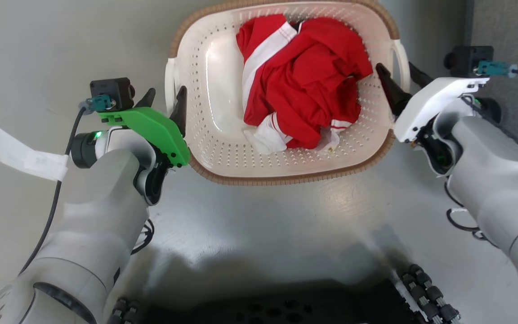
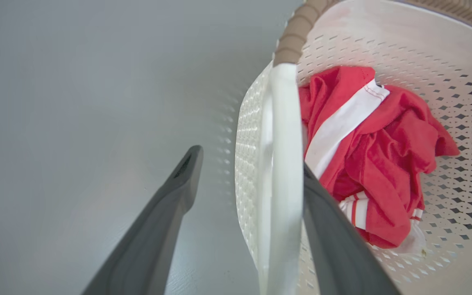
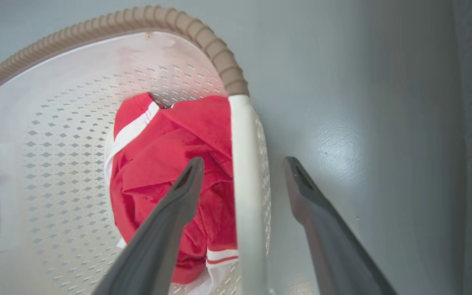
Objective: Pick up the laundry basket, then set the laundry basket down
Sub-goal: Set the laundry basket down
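The laundry basket [image 1: 214,90], cream and perforated with a brown woven-look rim, rests on the grey floor ahead of me, holding a crumpled red and white garment [image 1: 304,81]. My left gripper [image 1: 165,100] is open, one finger on each side of the basket's left white loop handle [image 2: 285,164]. In the left wrist view the handle lies against the inner finger [image 2: 334,237]. My right gripper [image 1: 398,74] is open too, straddling the right loop handle [image 3: 242,184], with one finger over the garment [image 3: 158,164] and the other outside the basket.
A white paper strip [image 1: 25,153] is attached to the cable by my left forearm. A darker grey mat [image 1: 511,22] borders the floor at the right. My black base [image 1: 286,306] and its wheels sit just below the basket.
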Controlling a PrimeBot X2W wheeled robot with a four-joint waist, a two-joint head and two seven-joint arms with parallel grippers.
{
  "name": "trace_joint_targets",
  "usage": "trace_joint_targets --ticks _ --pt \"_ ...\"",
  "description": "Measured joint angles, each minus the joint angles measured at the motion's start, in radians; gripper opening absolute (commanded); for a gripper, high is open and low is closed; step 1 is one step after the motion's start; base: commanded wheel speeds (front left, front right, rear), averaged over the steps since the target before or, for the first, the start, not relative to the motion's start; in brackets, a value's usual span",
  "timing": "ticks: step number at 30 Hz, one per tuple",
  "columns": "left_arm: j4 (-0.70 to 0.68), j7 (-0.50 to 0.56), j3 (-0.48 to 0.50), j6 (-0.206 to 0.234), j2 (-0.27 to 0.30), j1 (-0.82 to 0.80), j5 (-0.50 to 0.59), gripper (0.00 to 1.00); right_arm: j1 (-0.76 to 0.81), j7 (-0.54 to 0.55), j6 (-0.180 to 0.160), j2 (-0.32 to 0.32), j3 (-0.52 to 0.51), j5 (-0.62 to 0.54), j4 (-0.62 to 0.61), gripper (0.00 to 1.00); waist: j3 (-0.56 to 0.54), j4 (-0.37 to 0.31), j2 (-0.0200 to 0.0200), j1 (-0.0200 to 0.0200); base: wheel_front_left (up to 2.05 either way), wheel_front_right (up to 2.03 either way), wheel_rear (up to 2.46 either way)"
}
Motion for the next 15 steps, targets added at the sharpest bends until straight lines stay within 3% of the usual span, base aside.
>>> trace_joint_targets --ticks 15 --pt "0.032 0.000 -0.013 -0.022 0.000 0.094 -0.001 1.00 0.070 -0.007 0.000 0.024 0.042 0.005 0.048 1.00 -0.157 -0.017 0.0000 0.0000 0.00 0.00 0.00"
